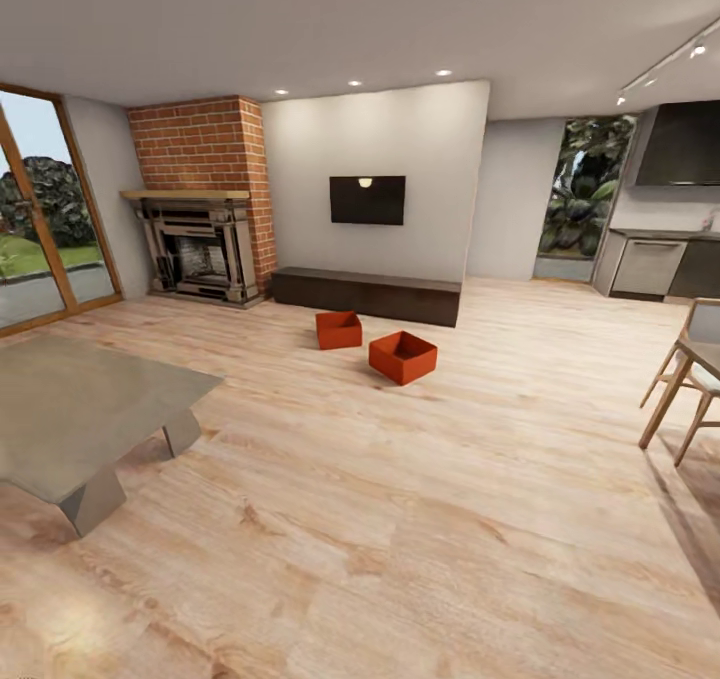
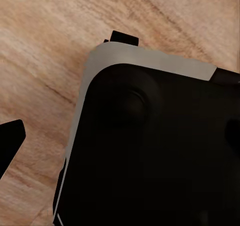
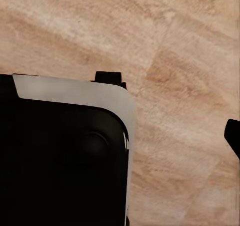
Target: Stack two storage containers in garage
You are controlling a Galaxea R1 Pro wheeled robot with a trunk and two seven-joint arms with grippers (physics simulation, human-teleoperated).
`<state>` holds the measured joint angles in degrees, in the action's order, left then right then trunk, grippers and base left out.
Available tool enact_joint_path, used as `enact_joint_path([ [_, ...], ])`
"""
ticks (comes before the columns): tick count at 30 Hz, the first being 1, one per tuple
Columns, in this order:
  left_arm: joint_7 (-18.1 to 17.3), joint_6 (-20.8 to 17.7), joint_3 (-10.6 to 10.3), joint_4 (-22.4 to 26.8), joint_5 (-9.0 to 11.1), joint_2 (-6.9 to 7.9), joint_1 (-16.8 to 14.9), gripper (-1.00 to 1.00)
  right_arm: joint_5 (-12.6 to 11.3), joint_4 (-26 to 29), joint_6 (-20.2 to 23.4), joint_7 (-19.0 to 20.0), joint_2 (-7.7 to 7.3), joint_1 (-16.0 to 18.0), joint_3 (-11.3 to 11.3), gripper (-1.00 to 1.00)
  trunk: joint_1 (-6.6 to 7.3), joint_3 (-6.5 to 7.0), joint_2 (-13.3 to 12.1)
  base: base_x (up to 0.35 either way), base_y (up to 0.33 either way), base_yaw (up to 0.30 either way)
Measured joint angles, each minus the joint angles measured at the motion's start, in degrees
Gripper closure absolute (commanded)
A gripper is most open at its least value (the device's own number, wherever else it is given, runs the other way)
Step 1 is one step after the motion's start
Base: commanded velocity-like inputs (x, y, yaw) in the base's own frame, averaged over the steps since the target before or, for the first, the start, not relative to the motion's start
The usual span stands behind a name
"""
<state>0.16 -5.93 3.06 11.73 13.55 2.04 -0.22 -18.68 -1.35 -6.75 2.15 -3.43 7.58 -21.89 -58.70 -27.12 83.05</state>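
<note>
Two orange-red storage containers (image 1: 339, 329) (image 1: 402, 356) are sitting just apart on the light wood plank floor (image 1: 400, 519) before the dark low cabinet (image 1: 366, 295), looking light, stiff, thin-walled and lidless, likely best pinched at a rim, while how far either claw is opening cannot be told.

Head camera: we look from standing height, forward and slightly down, far across living room toward TV wall (image 1: 375, 174); two storage containers (image 1: 403, 356) well away.

Left wrist camera: we look down, close, on robot's dark base (image 2: 160, 151) and wood plank floor (image 2: 45, 51).

Right wrist camera: same kind, close, downward. All three views share this floor.
</note>
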Motion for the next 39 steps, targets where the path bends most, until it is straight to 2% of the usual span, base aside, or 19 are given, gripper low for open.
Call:
enact_joint_path([
  [13, 0.0, 0.0, -0.01, 0.0, 0.07, -0.09, -0.01, -1.0, -0.01, 0.0, 0.0, 0.02, 0.0, 0.01, 0.04, -1.0, 0.0, 0.0, 0.0, 0.322, 0.0, 0.237],
  [39, 0.0, 0.0, 0.0, -0.01, 0.01, -0.07, 0.01, -1.0, 0.68, 0.0, 0.11, 0.0, -0.1, 0.01, -0.69, -1.0, 0.0, 0.0, 0.0, 0.322, 0.0, 0.009],
])
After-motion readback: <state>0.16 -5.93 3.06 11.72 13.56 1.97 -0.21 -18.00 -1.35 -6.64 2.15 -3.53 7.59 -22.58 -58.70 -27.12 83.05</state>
